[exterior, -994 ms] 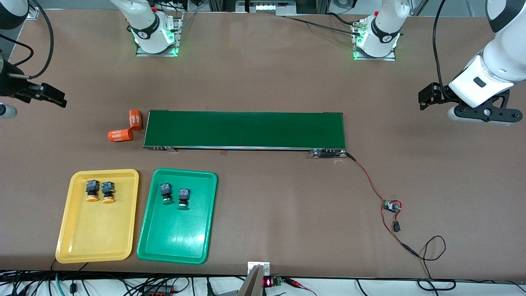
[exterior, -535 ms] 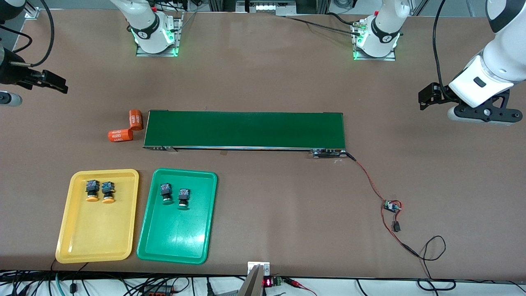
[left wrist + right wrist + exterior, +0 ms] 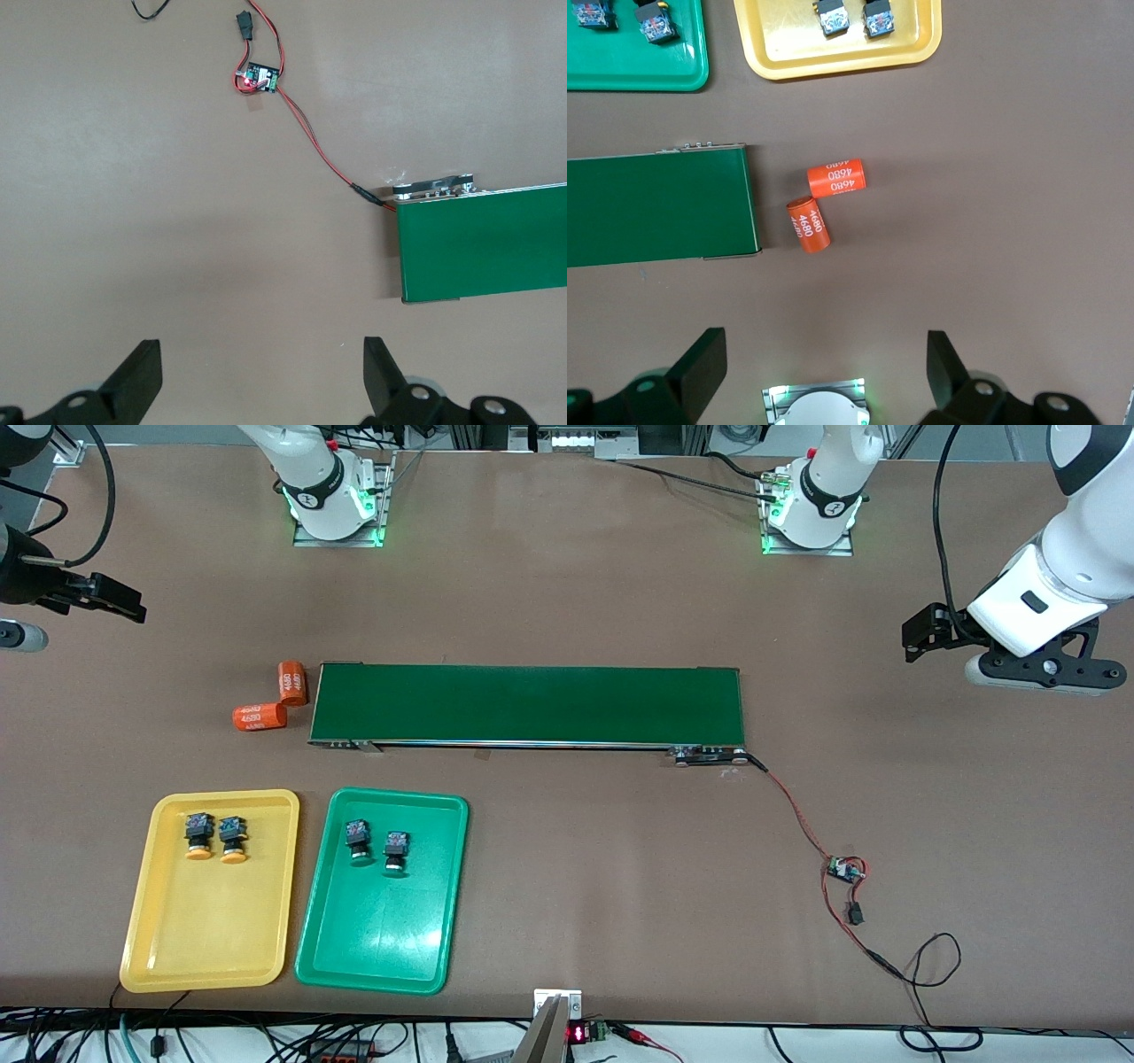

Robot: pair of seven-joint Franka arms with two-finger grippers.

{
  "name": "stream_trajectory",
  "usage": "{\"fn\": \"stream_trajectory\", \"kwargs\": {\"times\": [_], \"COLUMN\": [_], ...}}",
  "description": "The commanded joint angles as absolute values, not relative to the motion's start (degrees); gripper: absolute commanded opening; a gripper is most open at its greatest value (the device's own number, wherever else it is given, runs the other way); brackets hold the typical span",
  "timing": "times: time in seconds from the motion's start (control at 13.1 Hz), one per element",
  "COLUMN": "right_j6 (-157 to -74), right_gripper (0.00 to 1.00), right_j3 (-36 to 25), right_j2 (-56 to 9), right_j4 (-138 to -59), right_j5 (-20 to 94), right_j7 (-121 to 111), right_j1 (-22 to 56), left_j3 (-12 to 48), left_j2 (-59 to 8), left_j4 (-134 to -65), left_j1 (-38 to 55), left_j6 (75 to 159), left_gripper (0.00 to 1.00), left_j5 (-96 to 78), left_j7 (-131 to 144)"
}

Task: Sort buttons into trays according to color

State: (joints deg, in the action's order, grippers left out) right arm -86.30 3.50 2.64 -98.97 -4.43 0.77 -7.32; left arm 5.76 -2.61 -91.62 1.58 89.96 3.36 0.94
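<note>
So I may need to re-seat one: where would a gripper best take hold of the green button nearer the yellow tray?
Probably by the black-and-blue body of that green button, coming straight down with fingers across its narrow sides. It lies on its side in the green tray, cap toward the front camera; the round cap looks likelier to slip. Its neighbour sits close, leaving little finger room.

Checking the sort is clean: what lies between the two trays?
Only a bare strip of table between the yellow tray and green tray, seen in the front view.
</note>
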Motion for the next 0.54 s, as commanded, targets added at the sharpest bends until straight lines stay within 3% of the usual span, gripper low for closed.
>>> {"fn": "stream_trajectory", "kwargs": {"times": [0.0, 0.46], "right_j6": [-83.6, -83.5], "right_gripper": [1.00, 1.00], "right_j3": [4.1, 4.7], "right_j2": [2.3, 2.5], "right_j4": [-97.5, -97.3], "right_j5": [-3.4, -3.4], "right_j7": [-0.6, -0.1], "right_j1": [-7.5, -5.9], "left_j3": [6.1, 6.1], "left_j2": [-2.9, -2.9], "left_j4": [-90.4, -90.4], "left_j1": [1.1, 1.1], "left_j6": [88.9, 88.9], "left_gripper": [1.00, 1.00], "left_j5": [2.9, 2.9], "left_j7": [0.4, 0.4]}}
